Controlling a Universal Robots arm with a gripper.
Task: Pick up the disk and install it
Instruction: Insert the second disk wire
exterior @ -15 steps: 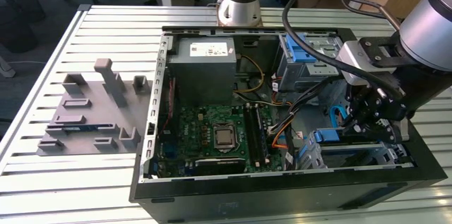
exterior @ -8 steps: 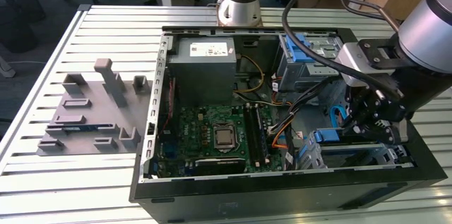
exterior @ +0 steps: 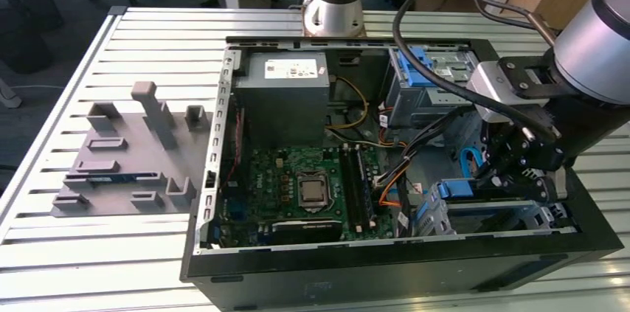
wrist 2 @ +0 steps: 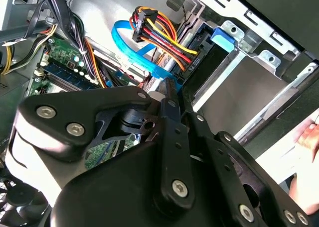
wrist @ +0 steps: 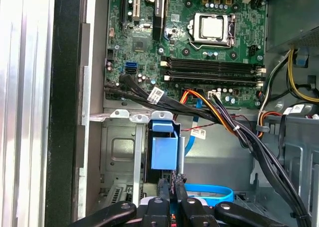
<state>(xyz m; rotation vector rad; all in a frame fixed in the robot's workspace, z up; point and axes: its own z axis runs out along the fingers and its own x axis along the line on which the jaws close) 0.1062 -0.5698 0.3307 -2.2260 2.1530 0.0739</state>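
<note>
The disk sat low in the drive bay at the case's corner on the exterior view's right, its blue rail upright at the bay mouth in the first wrist view. The gripper hung directly above it, inside the case; its fingers stood together, tips just behind the rail, holding the disk. A blue cable and a bundle of coloured wires ran beside the bay. The motherboard lay at mid-case, a grey box beyond it. A grey fixture rested on the table, well apart.
</note>
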